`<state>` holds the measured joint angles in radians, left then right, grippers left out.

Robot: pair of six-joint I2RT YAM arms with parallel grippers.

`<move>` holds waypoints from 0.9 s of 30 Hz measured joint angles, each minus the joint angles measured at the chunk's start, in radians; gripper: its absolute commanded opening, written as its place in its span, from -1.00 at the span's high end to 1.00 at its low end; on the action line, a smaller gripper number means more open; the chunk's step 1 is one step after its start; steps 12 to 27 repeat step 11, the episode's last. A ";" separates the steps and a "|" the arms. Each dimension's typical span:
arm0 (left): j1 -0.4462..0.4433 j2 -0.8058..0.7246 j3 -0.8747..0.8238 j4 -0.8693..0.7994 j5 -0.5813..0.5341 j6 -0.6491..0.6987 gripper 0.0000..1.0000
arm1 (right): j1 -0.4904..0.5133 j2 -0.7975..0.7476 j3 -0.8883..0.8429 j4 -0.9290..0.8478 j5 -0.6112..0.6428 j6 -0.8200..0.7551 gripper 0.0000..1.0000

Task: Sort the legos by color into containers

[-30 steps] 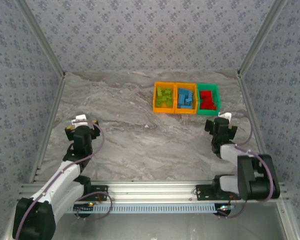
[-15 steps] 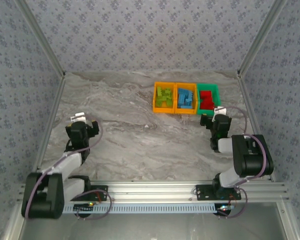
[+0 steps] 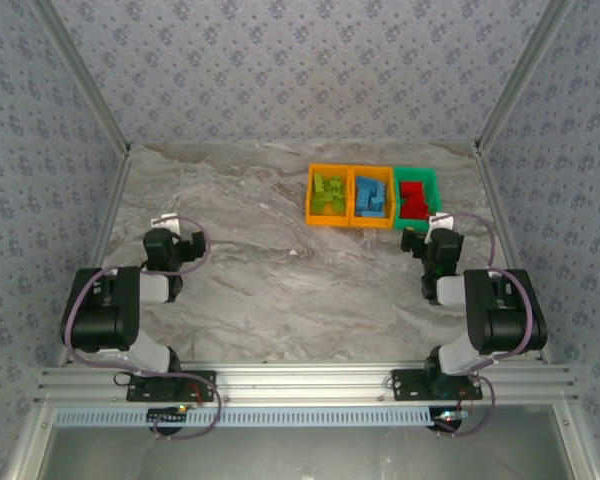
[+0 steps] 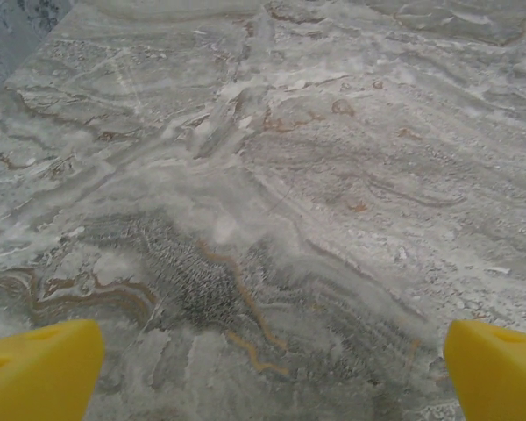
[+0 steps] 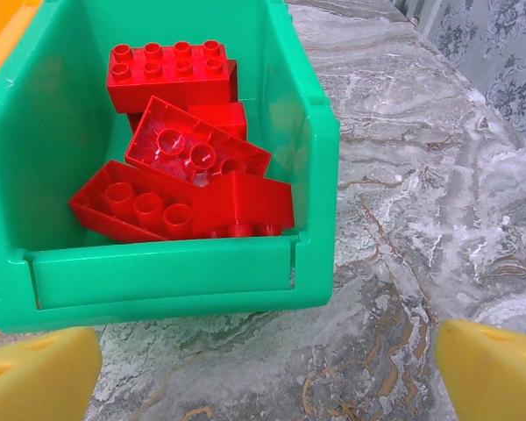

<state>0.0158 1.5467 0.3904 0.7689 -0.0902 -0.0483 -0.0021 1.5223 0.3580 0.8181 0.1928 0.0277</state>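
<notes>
— What's nearest?

— The metal rail [image 3: 300, 378] along the near edge of the bench [image 3: 270, 290], with both arms bolted to it and folded up tight.

— And the left gripper [image 3: 183, 250]?

— Low on the left side of the bench, well apart from the bins. Its wrist camera shows the two yellow fingertips [image 4: 39, 373] spread wide, with grey marbled bench top between them.

— The right gripper [image 3: 427, 243]?

— Also spread wide (as wide as the left, by the look of it). It sits low on the right, just in front of the green bin [image 3: 417, 171], and its yellow fingertips [image 5: 495, 373] frame that bin's near wall in the wrist view.

— So where are the bricks?

— All in the bins, which stand side by side, touching, in a row toward the far right of the bench. The green bin on the right holds the red bricks [image 5: 180, 175], piled loosely, some studs-up and some upside down. The middle orange bin [image 3: 371, 170] holds the blue bricks [image 3: 372, 198]. The end orange bin [image 3: 329, 168], on the left of the row, holds the lime green bricks [image 3: 329, 193].

— Beyond them?

— A strip of bench, then the patterned back wall [image 3: 300, 70].
</notes>
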 measured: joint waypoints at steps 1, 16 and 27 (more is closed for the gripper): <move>0.000 0.000 0.002 0.000 0.002 0.000 -0.99 | 0.000 0.000 0.000 0.000 0.000 0.000 -1.00; 0.000 0.000 0.002 0.015 0.016 0.000 -0.98 | 0.000 0.000 0.000 0.001 0.000 -0.010 -1.00; 0.000 0.000 0.002 0.015 0.016 0.000 -0.98 | 0.000 0.000 0.000 0.001 0.000 -0.010 -1.00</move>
